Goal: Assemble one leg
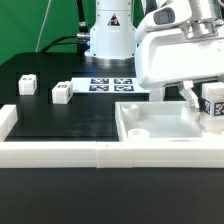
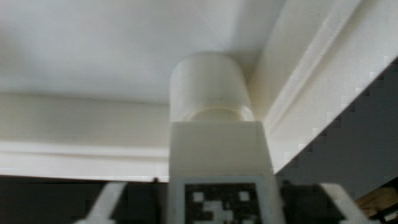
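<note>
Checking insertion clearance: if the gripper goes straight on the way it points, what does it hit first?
Probably the large white panel: the leg clamped in the jaws of the gripper leads, its round end set at the socket in the panel's corner. How much gap remains is unclear.

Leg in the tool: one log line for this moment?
tool: shut on leg | leg: at panel corner, exterior view's right | loose legs: two on table, exterior view's left
</note>
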Robot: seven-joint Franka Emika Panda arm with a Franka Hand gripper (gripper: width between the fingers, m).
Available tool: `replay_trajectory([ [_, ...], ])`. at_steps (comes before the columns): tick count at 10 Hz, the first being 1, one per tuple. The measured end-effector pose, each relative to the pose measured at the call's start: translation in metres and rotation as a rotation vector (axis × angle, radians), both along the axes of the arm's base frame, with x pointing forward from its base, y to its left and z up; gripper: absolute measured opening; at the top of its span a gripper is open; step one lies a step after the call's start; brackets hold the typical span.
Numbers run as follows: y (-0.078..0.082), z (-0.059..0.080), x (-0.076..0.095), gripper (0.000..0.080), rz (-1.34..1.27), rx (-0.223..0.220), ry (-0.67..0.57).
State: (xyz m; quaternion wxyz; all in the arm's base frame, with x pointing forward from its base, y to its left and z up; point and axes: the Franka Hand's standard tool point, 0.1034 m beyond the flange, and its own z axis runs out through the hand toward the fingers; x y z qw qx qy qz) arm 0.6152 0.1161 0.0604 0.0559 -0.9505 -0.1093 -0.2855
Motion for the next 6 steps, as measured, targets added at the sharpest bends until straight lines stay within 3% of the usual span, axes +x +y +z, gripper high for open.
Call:
replay_trajectory([
  [1, 0.0, -0.0002, -0.0001, 0.0479, 0.0, 0.0, 0.0],
  [2, 0.0, -0.0004, -0.0002, 0.0479, 0.0, 0.0, 0.001],
  [3, 0.0, -0.0006, -0.0003, 0.0617, 0.0, 0.0, 0.001],
  [6, 0.0001, -0.0003, -0.0002, 0.0648, 0.0, 0.0, 0.001],
])
